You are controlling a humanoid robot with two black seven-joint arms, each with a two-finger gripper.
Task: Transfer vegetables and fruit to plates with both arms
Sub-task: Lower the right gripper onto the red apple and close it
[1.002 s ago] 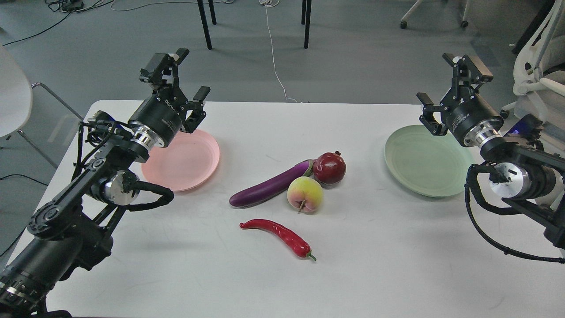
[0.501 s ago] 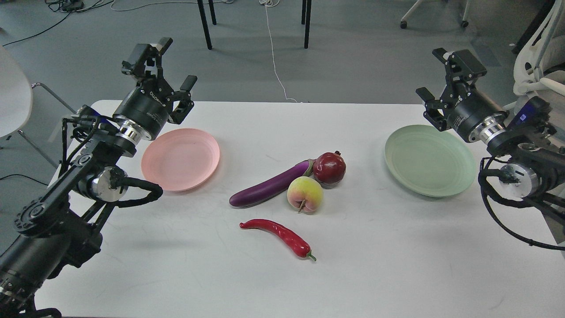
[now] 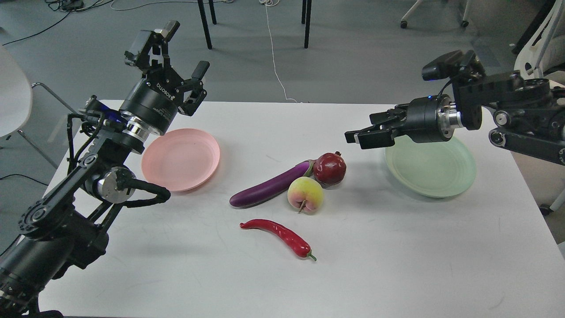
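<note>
Left claw [image 3: 183, 55] spread open, right claw [image 3: 368, 132] state unclear, pink plate [image 3: 185, 170] and green plate [image 3: 441, 179] both bare

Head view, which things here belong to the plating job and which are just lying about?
Job:
eggplant
chili pepper
pomegranate
peach
pink plate
green plate
left tool
right tool

Lying about:
white cable on floor
chair legs
office chair
</note>
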